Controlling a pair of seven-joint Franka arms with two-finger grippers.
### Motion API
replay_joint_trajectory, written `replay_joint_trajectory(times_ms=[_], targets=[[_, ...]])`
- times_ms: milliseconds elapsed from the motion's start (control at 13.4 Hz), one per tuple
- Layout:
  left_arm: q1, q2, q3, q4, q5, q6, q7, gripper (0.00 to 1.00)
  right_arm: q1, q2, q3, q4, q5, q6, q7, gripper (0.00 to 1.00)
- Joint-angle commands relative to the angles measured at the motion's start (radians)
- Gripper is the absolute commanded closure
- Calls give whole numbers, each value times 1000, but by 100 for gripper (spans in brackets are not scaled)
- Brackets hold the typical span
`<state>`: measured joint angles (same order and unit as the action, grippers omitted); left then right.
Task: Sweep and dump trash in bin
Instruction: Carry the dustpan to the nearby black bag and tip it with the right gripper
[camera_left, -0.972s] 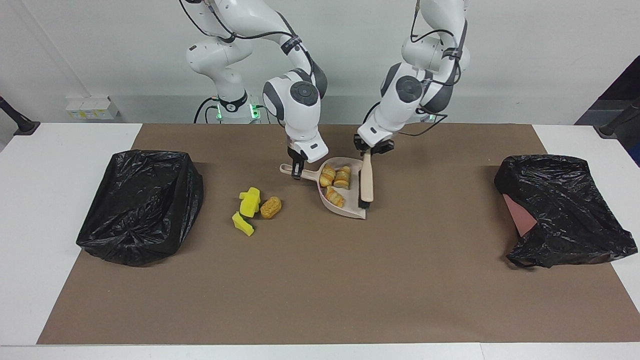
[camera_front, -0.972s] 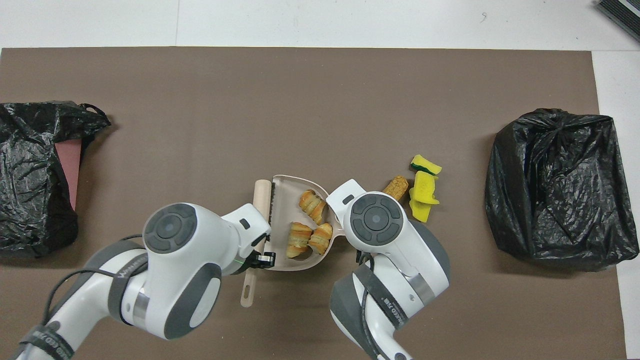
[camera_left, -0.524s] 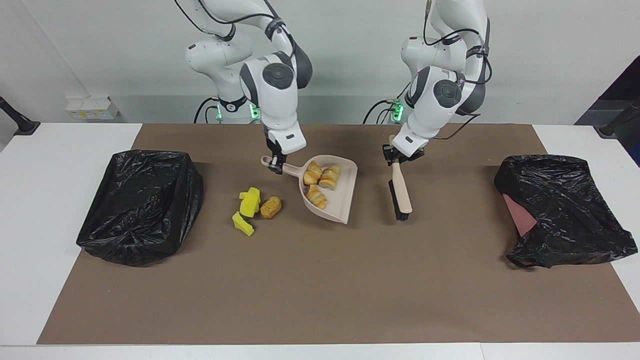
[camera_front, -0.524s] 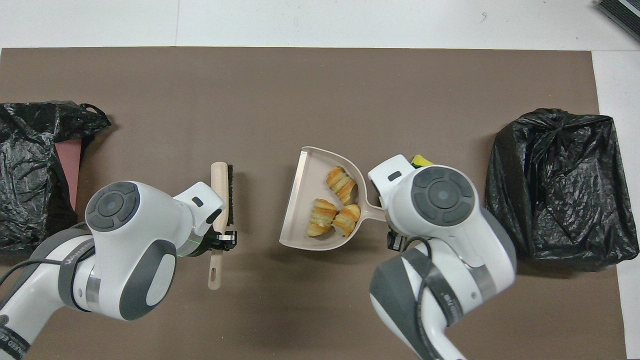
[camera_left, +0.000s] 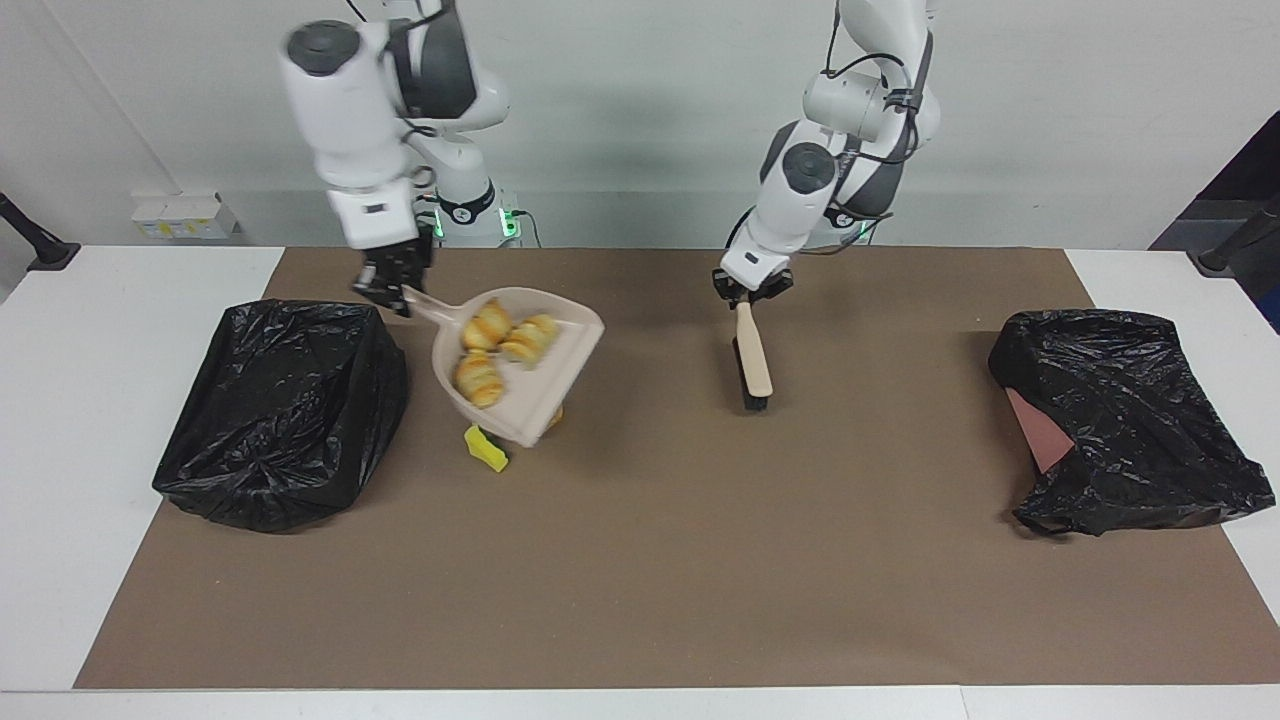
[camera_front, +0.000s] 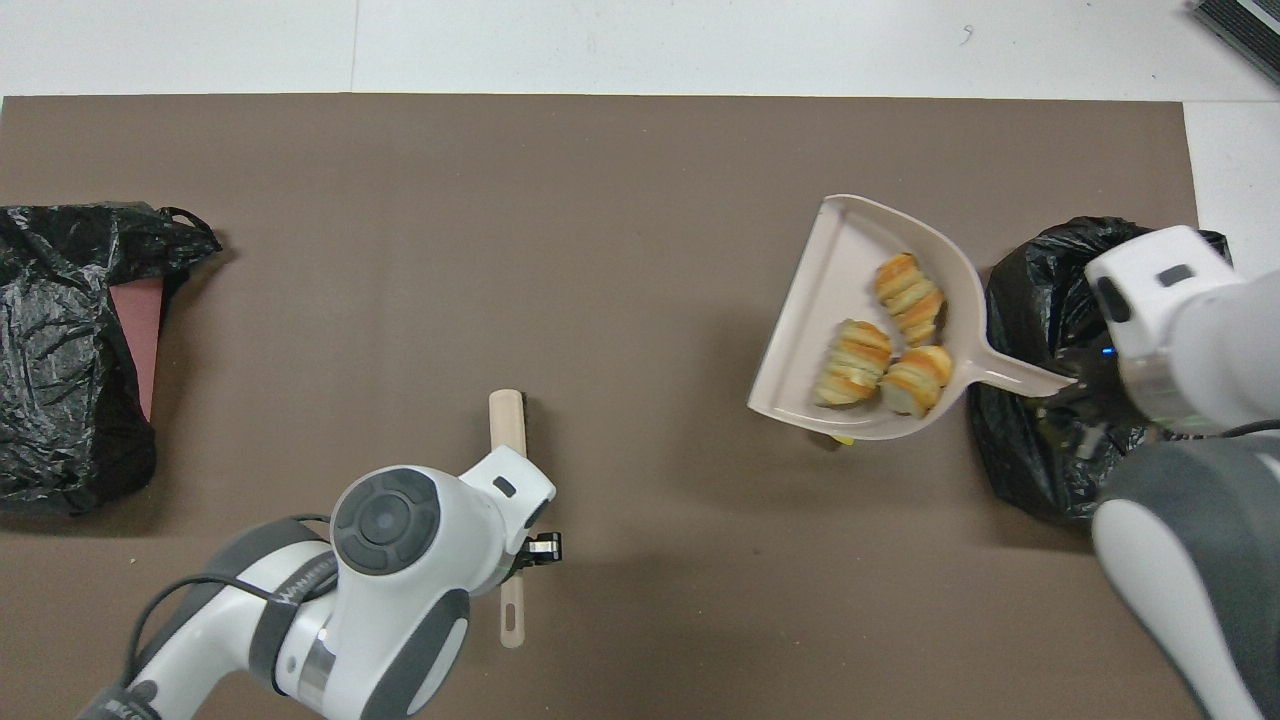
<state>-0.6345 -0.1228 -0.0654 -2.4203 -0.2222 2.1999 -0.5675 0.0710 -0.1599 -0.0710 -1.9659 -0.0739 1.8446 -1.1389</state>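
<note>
Nearest the robots, your left gripper (camera_left: 755, 292) has its fingers closed on the handle of the brush (camera_left: 752, 362), which is held roughly level, bristle end away from the robots, over the middle of the worktop (camera_left: 640, 600), toward the robots' edge; that arm is moving.

Your right gripper (camera_left: 395, 283) has its fingers clamped on the handle of the dustpan (camera_left: 525, 385), raised in the air beside the lined bin (camera_left: 285, 410) at the right arm's end. Three bread pieces (camera_left: 500, 345) ride in it, and the pan slopes down toward its open lip. If it tips further before it is over the bin, they will slide out onto the mat.

Below the pan, a yellow sponge chunk (camera_left: 485, 448) lies unswept; the other scraps are probably hidden under the pan. Lower it here and you could knock them.
</note>
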Motion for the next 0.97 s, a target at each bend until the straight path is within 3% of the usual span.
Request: replay_joint_trajectory(times_ms=[0, 224, 299, 374, 598, 898], targets=[[-138, -43, 15, -123, 14, 156, -148, 100, -201, 8, 11, 22, -7, -15, -216, 100], [-171, -41, 12, -141, 14, 172, -178, 100, -364, 40, 11, 42, -43, 4, -349, 100], [-159, -32, 13, -134, 12, 163, -158, 26, -396, 57, 10, 48, -87, 42, -393, 100], [-148, -28, 15, -117, 12, 158, -160, 0, -434, 81, 8, 50, -133, 85, -439, 100], [-33, 9, 18, 4, 14, 57, -140, 0, -514, 132, 2, 50, -200, 200, -587, 100], [123, 51, 19, 131, 15, 3, -16, 0, -496, 154, 11, 61, -446, 264, -700, 100]])
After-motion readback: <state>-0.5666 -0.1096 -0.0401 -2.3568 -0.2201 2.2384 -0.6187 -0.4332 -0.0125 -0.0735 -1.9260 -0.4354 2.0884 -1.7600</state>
